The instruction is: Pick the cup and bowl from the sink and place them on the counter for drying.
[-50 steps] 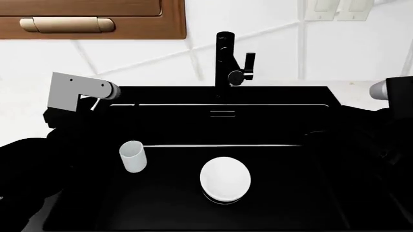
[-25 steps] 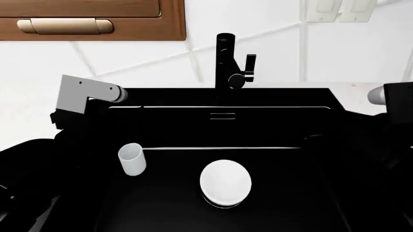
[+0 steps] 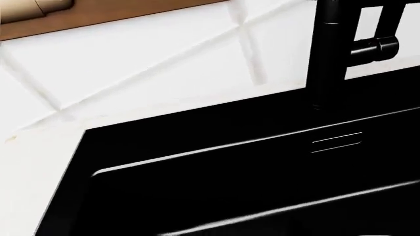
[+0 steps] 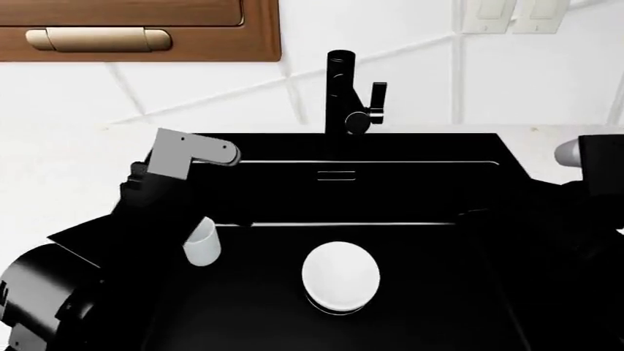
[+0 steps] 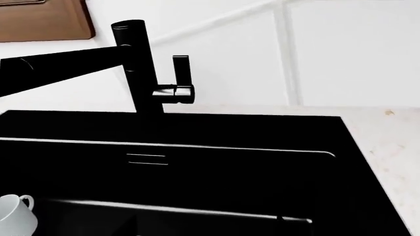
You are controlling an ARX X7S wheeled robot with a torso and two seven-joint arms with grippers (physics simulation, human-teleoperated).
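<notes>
The white cup [image 4: 202,247] stands at the left of the black sink [image 4: 419,183], its rim partly covered by my left arm. It also shows in the right wrist view as the cup [image 5: 13,215]. The white bowl [image 4: 340,276] lies upside down like a dome in the middle of the basin. My left gripper [image 4: 222,212] hangs just above and behind the cup, black against black, so its jaws cannot be made out. My right gripper [image 4: 476,212] sits over the sink's right side, equally lost in the dark. The white counter [image 4: 58,168] flanks the sink.
A black faucet [image 4: 341,88] with a side lever rises behind the sink, also seen as the faucet [image 5: 135,64]. A white tiled wall [image 4: 410,66] and a wooden drawer [image 4: 137,29] are behind. Speckled counter [image 5: 387,147] borders the sink's right edge.
My left arm has swung right and inward over the sink's left edge and now covers the cup's rim. Cup and bowl have not moved. The right arm has barely shifted.
</notes>
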